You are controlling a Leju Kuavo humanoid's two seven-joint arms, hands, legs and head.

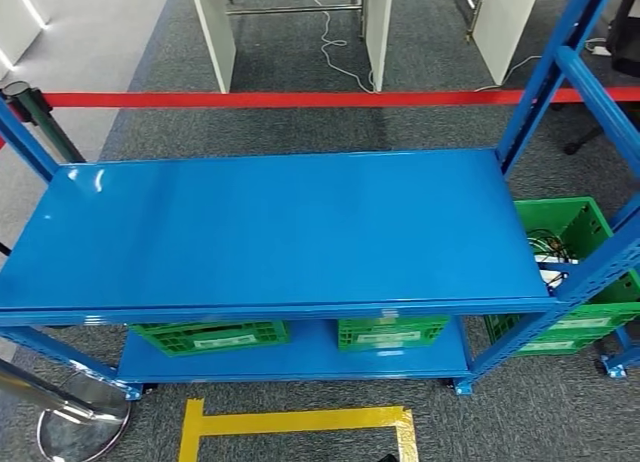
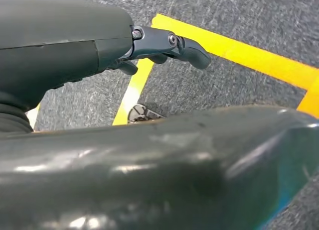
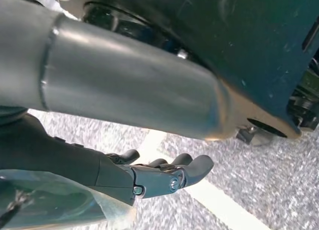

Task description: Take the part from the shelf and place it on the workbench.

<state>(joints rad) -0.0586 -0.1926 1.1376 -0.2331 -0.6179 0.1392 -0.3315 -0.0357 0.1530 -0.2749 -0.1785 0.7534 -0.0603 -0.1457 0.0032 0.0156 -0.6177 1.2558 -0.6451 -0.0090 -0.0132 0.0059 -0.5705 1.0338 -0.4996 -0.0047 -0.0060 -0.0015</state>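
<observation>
Where grey carpet [image 1: 317, 127] meets red tape [image 1: 302, 99], blue shelf [image 1: 287, 232] w/ green crates [image 1: 207, 336] below, both hands [image 2: 165, 46] [image 3: 165, 175] hanging, fingers apart, holding nothing

blue metal shelf [image 1: 279, 227] with a bare glossy top board, two green crates [image 1: 210, 336] on its lower board [image 1: 302, 357], a third green crate [image 1: 577, 272] on the grey carpet floor [image 1: 302, 127] just beside its right end, yellow tape [image 1: 294, 420] on the carpet in front
</observation>
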